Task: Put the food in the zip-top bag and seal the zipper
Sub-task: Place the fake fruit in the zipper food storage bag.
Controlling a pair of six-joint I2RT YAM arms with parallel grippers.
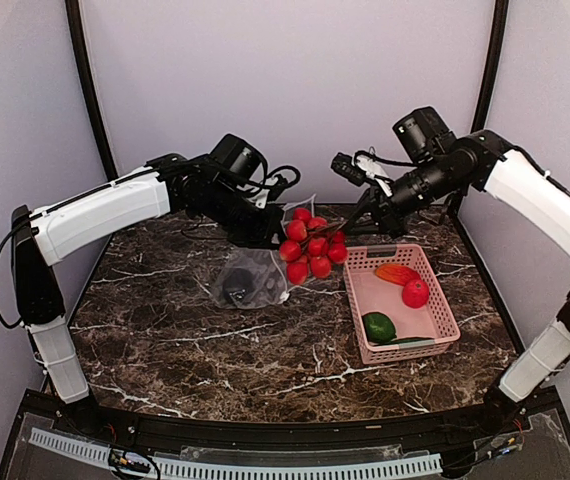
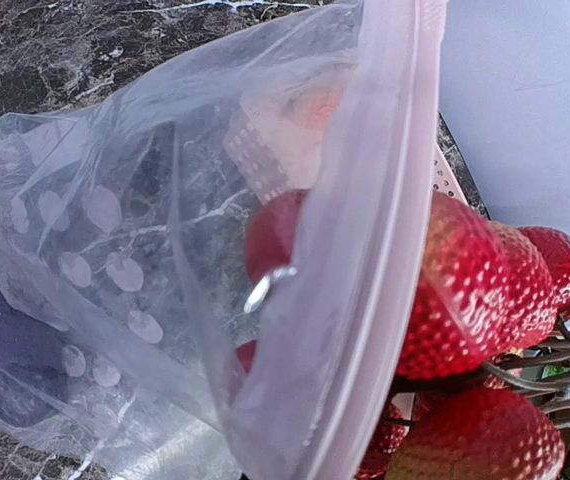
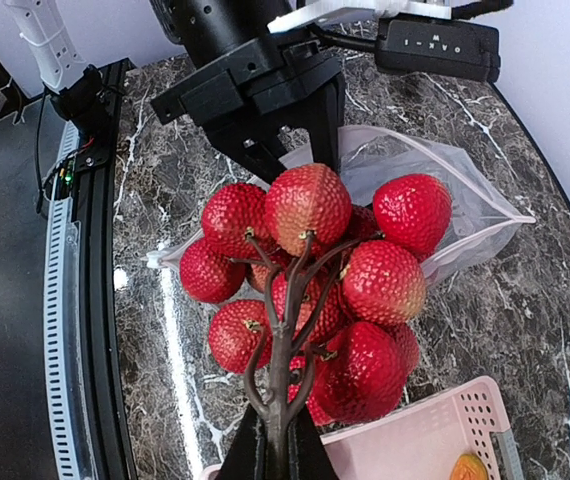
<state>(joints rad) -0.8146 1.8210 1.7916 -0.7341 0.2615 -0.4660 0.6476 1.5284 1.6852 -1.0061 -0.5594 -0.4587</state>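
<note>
Pinching the brown stem of the bunch of bumpy red fruits (image 3: 315,290), the right gripper (image 3: 277,445) holds it at the mouth of the zip-top bag (image 1: 250,278) (one fruit shows behind the zipper (image 2: 385,230)). The left gripper (image 1: 265,232) is clamped on the bag's raised mouth edge. Four more food pieces lie in the pink basket (image 1: 439,290).

Robot lab cell: marble-patterned tabletop (image 1: 215,350), plain pale walls (image 1: 285,80), black frame posts (image 1: 90,90).

Pink basket (image 1: 421,326) on dark marble table (image 1: 195,340)
</note>
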